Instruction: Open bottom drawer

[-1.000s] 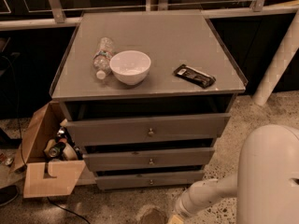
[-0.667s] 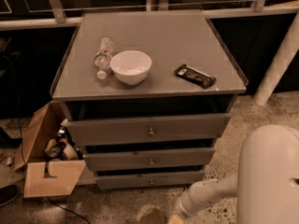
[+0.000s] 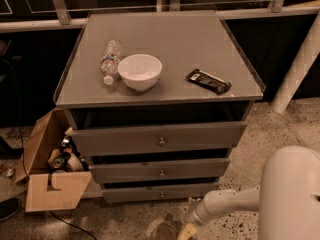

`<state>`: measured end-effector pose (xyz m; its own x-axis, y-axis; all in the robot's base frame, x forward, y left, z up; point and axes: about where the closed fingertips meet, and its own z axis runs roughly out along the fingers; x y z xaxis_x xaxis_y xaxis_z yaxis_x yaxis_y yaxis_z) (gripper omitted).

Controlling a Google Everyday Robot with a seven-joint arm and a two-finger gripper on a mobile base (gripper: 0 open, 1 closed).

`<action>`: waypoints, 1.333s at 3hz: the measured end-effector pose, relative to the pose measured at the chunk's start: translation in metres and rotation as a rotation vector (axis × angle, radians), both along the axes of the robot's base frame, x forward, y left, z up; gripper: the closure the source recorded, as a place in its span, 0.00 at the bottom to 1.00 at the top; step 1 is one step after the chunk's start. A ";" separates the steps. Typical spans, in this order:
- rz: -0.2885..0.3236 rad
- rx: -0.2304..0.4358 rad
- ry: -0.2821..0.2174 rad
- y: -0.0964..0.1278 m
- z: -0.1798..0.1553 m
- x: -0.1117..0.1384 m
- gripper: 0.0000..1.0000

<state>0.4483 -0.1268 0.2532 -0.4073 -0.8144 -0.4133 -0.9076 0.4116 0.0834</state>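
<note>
Our gripper [image 3: 184, 231], aperture impossible to tell, hangs near the floor before the bottom drawer [image 3: 135, 194]; we should centre on its brass knob [image 3: 161, 194].

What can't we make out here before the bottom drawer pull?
Camera view:
- pincer: low, front-right of the bottom drawer, only a fingertip cut off by the lower edge.
- bottom drawer's inside: hidden by its front and the middle drawer.
- cardboard box contents: dim, jumbled.

Dim warm light from above; jaws low at the bottom edge.
</note>
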 end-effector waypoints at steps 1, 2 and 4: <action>0.028 0.014 -0.047 0.001 -0.006 0.022 0.00; 0.055 0.023 -0.077 0.008 -0.015 0.046 0.00; 0.086 0.026 -0.101 0.019 -0.027 0.077 0.00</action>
